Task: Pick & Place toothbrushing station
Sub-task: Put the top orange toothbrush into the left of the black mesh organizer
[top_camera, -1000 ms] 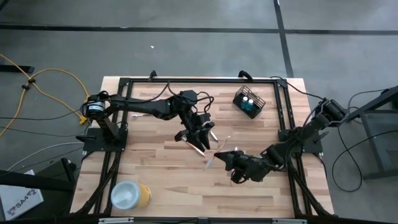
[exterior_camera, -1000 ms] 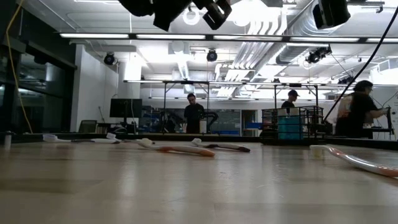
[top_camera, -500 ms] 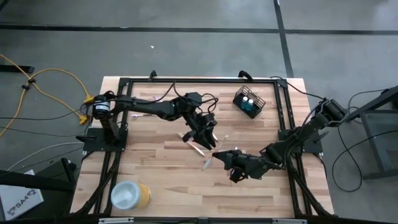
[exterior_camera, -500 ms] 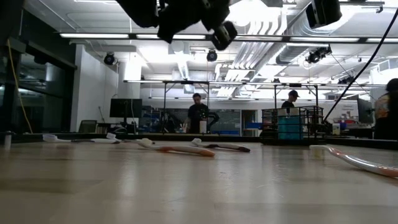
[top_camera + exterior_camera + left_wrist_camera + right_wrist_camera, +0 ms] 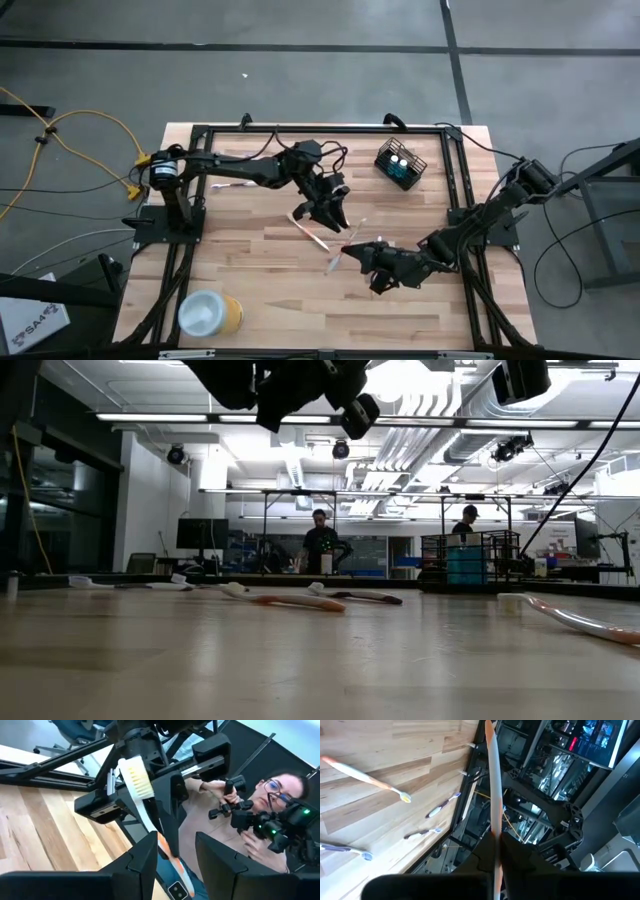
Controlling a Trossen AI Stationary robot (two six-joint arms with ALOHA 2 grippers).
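Motionless above the table hangs the left hand (image 5: 328, 203), with nothing between its fingers (image 5: 145, 857). Beyond it, off to the right, waits the black mesh holder (image 5: 401, 164) with its blue tubes. Right hand (image 5: 372, 257) hovers low, clenched on a pale brush (image 5: 493, 790). Risk now: that long brush could catch the holder's rim and tip it.

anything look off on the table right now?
Yes: the holder stands at the far right with only the two blue tubes in it, while toothbrushes lie loose across the table. Only the right pincer holds a brush in the air.
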